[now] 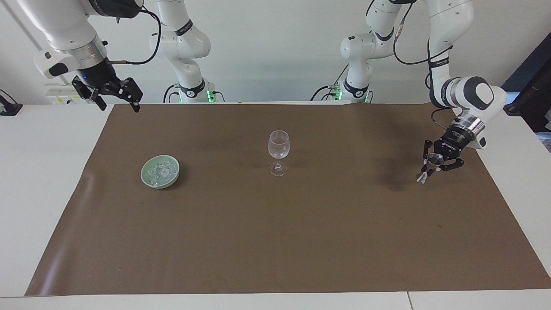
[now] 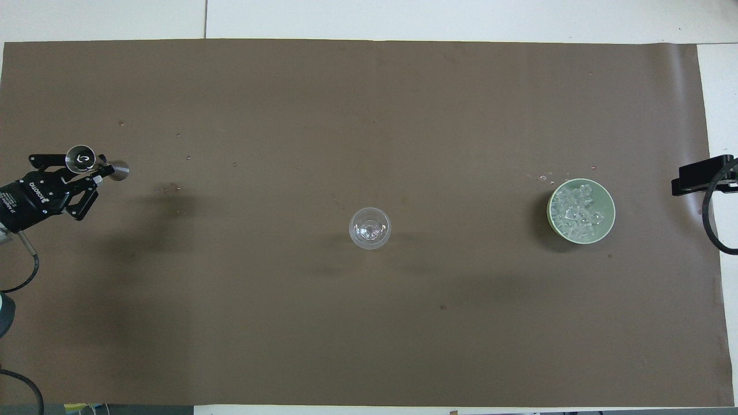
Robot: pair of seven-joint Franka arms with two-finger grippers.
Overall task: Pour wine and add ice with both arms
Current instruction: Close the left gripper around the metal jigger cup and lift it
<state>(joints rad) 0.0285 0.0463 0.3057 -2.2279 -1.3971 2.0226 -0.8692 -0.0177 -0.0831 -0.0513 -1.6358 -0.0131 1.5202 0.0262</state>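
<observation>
**Risks while the jigger is carried to the glass**

Overhead view, taken as a clock face centred on the wine glass (image 2: 369, 228). At 9 o'clock we see the left end effector (image 2: 95, 170) pinched narrowly on the waist of a small metal jigger (image 2: 81, 158). The jigger is lifted clear of the brown mat (image 2: 369, 346) and leans in the facing view. At 3 o'clock the ice (image 2: 578, 210) is heaped in a green bowl (image 2: 550, 202) resting on the mat. The right end effector (image 1: 116, 97) waits with fingers spread wide, high over the tabletop edge at that arm's end.

We judge three hazards:
- The slim, smooth waist may swivel or slip in the grip.
- A lean or a jolt during carrying could spill any contents; we cannot tell whether it holds any.
- The stemmed glass, tall on a small foot, would topple if the jigger or a finger clipped its rim.
</observation>
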